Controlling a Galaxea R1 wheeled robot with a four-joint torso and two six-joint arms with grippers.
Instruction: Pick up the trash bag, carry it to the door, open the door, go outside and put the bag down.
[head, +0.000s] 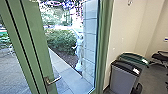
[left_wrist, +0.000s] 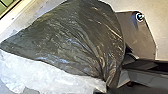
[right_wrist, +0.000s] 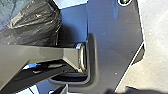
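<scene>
Black trash bag (left_wrist: 82, 42) seems pinched by the left tool (left_wrist: 108, 86), held near the base (left_wrist: 141, 36).

Floor (head: 152, 81) is running grey along the wall, right side of head view; it's carrying two bins, close together; front bin (head: 122, 80) is standing upright, grey body, black lid with a white label; rear bin (head: 131, 58) is sitting just behind it, green lid, also showing a white label, body partly hidden by the front one; small dark rounded object (head: 137, 88) is showing low beside the front bin, too blurred to name; dark chair (head: 160, 58) is standing farther back, getting cut off at the right edge.
</scene>
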